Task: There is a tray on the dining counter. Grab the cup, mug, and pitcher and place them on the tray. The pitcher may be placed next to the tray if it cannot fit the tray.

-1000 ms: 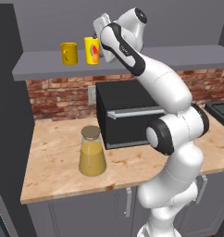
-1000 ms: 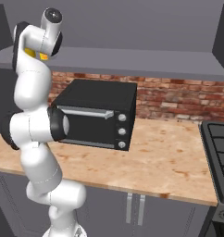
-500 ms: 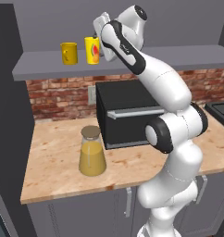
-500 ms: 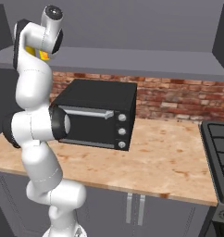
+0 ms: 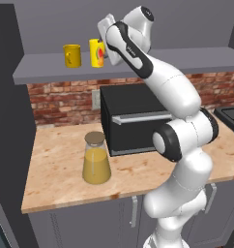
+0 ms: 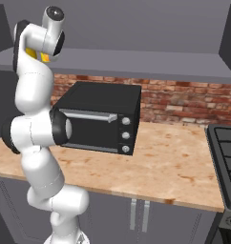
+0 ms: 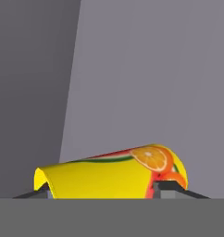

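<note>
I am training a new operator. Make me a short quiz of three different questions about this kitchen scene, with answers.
1. True or false: the mug stands on the shelf.
2. Which item sits between the jaws of the gripper? A) pitcher B) cup C) mug
3. Fill in: the pitcher stands on the counter, beside the black ____.

Key: 1 true. 2 B, the cup. 3 oven.

Grey wall shelf [image 5: 51, 70] bearing the mug [image 5: 72, 55] and, just beside it, the cup [image 5: 96, 53]. Below, a tan wood-grain counter [image 5: 56, 164] carrying the pitcher [image 5: 95, 159] near a black toaster oven [image 5: 133, 121].
</note>
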